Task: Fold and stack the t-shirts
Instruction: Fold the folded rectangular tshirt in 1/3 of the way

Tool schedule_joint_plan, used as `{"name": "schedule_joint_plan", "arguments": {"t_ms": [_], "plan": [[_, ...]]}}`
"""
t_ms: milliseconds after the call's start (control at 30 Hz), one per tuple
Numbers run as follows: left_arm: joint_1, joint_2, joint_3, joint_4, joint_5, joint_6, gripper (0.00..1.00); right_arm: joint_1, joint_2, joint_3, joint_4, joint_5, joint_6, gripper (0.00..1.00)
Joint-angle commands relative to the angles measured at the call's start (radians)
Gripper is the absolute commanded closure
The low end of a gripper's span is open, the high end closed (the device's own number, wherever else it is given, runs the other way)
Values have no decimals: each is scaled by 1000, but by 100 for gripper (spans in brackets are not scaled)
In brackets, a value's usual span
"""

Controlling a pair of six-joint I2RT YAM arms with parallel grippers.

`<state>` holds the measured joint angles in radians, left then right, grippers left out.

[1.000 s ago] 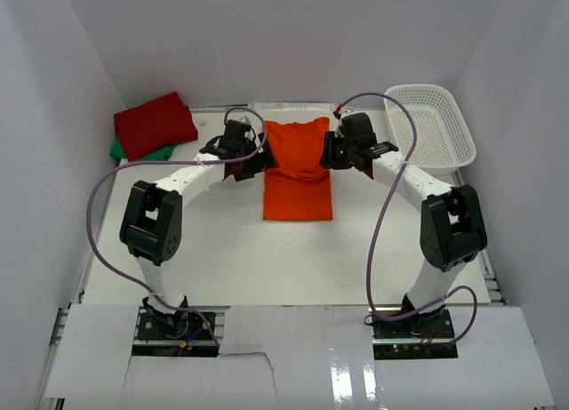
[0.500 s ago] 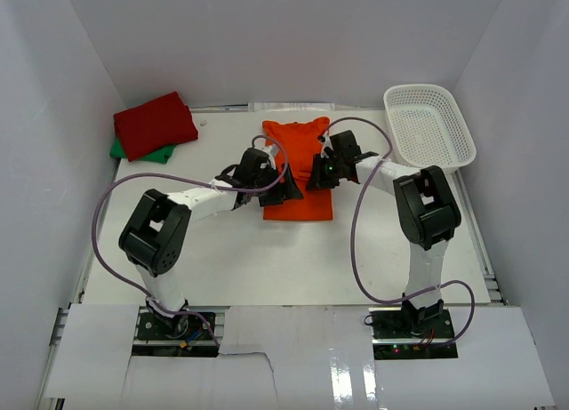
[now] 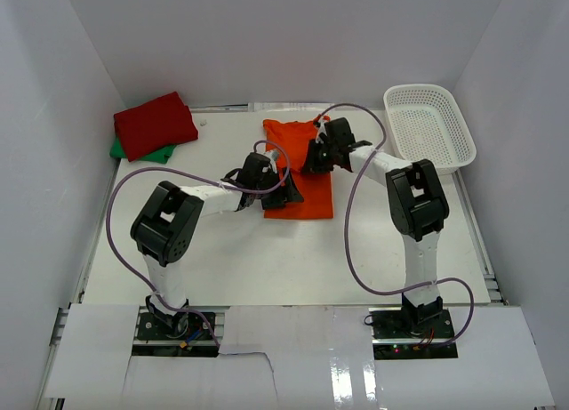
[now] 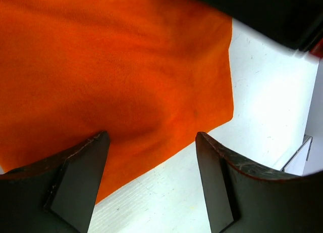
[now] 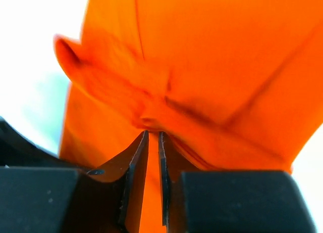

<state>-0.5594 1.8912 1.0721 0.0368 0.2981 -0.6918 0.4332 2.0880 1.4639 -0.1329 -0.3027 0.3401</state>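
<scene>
White table [image 3: 267, 250], centre: orange shirt [image 3: 311, 196], partly folded. Right gripper [image 5: 153, 137] pinching a raised fold; left gripper [image 4: 151, 142] spread over near edge (not gripping). Close left first, then move both evenly, edges aligned. Red shirt [image 3: 154, 124] far-left corner.

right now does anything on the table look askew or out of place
The orange t-shirt is bunched across its middle, where the right gripper pinches a fold, so it lies uneven. On the far left the red t-shirt sits askew on the green t-shirt, which sticks out beneath it.
</scene>
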Motion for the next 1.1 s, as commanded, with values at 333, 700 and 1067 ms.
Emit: {"name": "schedule_joint_plan", "arguments": {"t_ms": [333,700,1067], "plan": [[-2,-46,-74,-57,-31,20,17,-7,138,596,-188,40,-136,73],[50,-409,-85,-348,-51,14,2,-2,-412,-205,-247,54,-66,56],[92,-345,-258,-269,-77,0,2,32,-580,-546,-243,119,68,46]]}}
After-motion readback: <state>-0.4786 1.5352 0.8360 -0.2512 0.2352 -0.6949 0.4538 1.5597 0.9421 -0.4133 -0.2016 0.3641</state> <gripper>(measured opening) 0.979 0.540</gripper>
